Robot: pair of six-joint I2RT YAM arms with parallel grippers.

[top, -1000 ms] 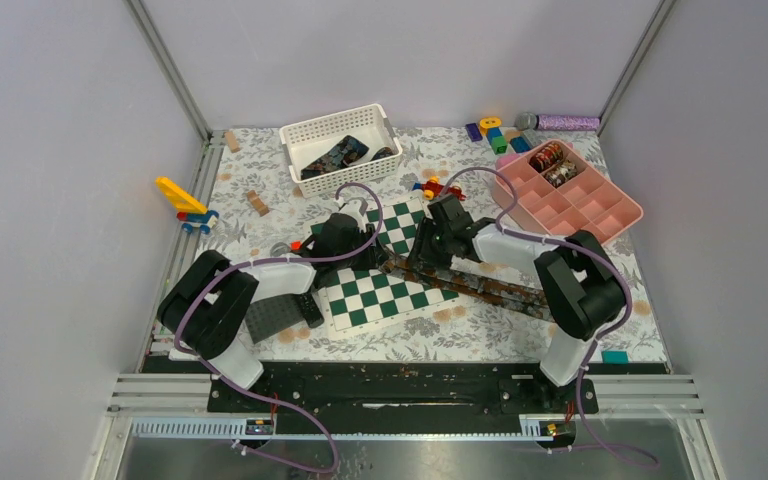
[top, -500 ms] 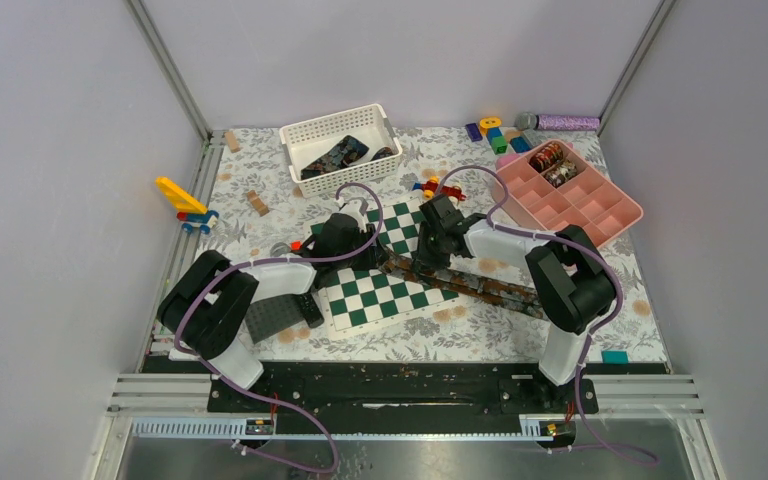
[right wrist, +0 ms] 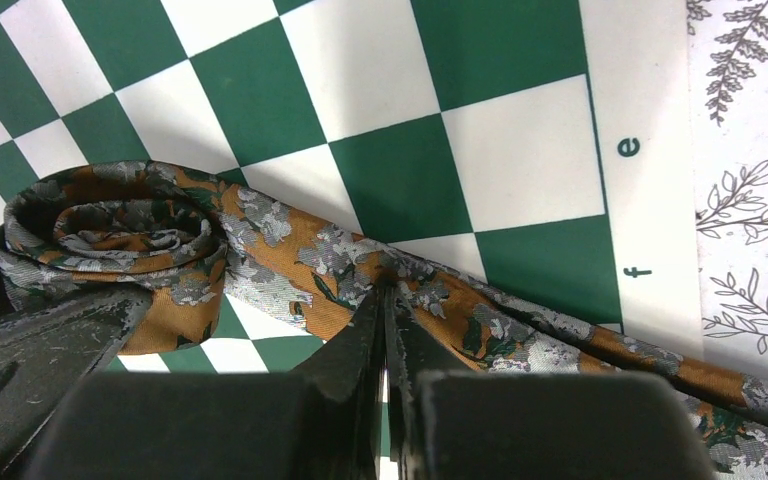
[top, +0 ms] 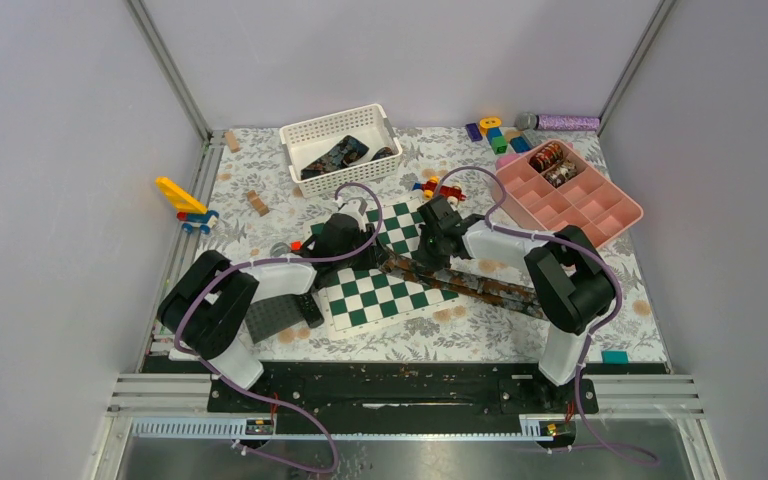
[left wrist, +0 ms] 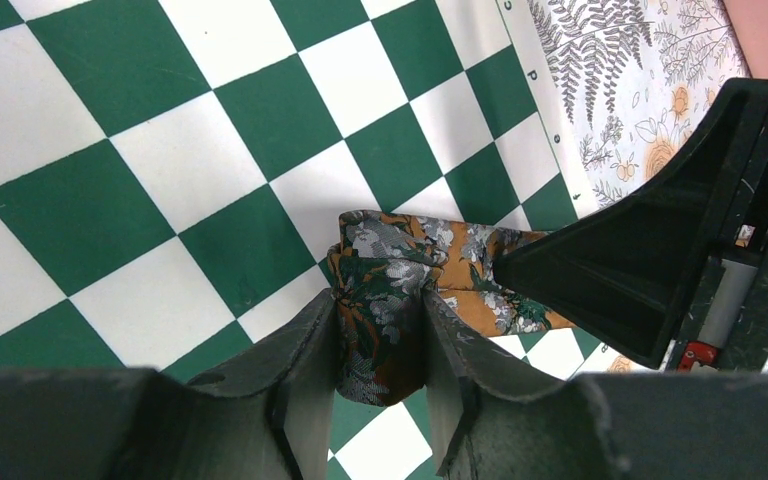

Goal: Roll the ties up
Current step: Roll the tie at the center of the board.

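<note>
A brown-rust floral tie (top: pixel 480 287) lies across the green-and-white chessboard mat (top: pixel 375 298) and trails to the right. Its left end is rolled into a small coil (left wrist: pixel 385 300) (right wrist: pixel 110 225). My left gripper (left wrist: pixel 378 305) is shut on that coil, one finger on each side of it. My right gripper (right wrist: pixel 385 285) is just right of the coil, its jaws shut and pinching the flat strip, which puckers at the tips. In the top view the right gripper (top: pixel 426 258) sits over the tie's left part. More ties lie in the white basket (top: pixel 300 135).
The pink compartment tray (top: pixel 600 210) at the back right holds rolled coils (top: pixel 548 158). Toy blocks (top: pixel 495 135) and a purple cylinder (top: pixel 567 122) stand at the back. A yellow toy (top: pixel 185 203) is at the left, and a dark grey plate (top: pixel 273 318) by the left arm.
The right gripper has closed on the tie strip and shifted slightly left toward the coil. The left gripper has stayed on the coil.
</note>
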